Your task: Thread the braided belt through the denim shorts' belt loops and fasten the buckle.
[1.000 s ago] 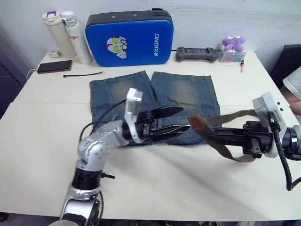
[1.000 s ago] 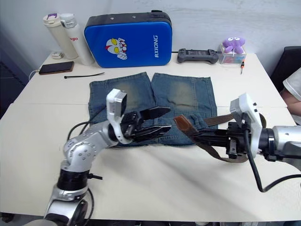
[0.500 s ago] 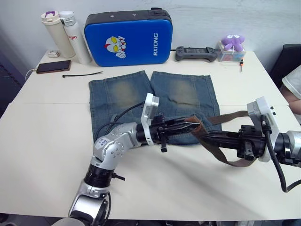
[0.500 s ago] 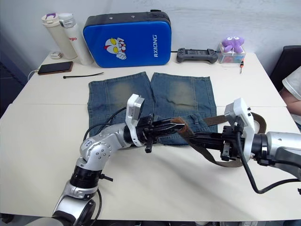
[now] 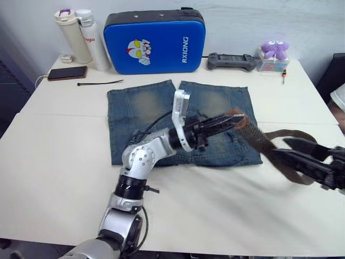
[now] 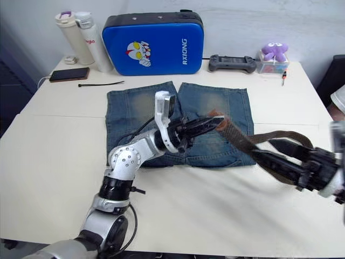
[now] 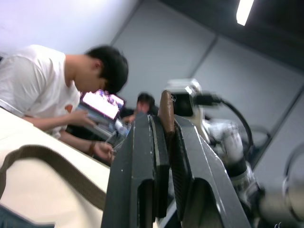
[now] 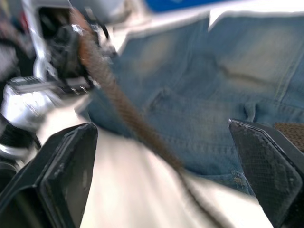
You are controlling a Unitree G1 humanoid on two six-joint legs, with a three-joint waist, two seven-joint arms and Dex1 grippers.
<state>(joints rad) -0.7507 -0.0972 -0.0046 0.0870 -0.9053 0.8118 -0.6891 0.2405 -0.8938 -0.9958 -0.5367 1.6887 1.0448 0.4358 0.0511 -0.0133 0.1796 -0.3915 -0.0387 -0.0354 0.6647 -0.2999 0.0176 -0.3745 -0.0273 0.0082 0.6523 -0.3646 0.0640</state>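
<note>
**Left gripper has the belt tip; right gripper spread wide**

Your left gripper [image 5: 233, 120] is clamped on the dark tip of the braided belt [image 5: 257, 139] — held raised over the denim shorts [image 5: 145, 108], near the waistband. Your right gripper [image 5: 302, 155] stands wide open, fingers [image 8: 66, 171] apart, holding nothing — the strap runs between them. The shorts lie flat on the table [image 5: 59, 156], waistband toward you.
</note>
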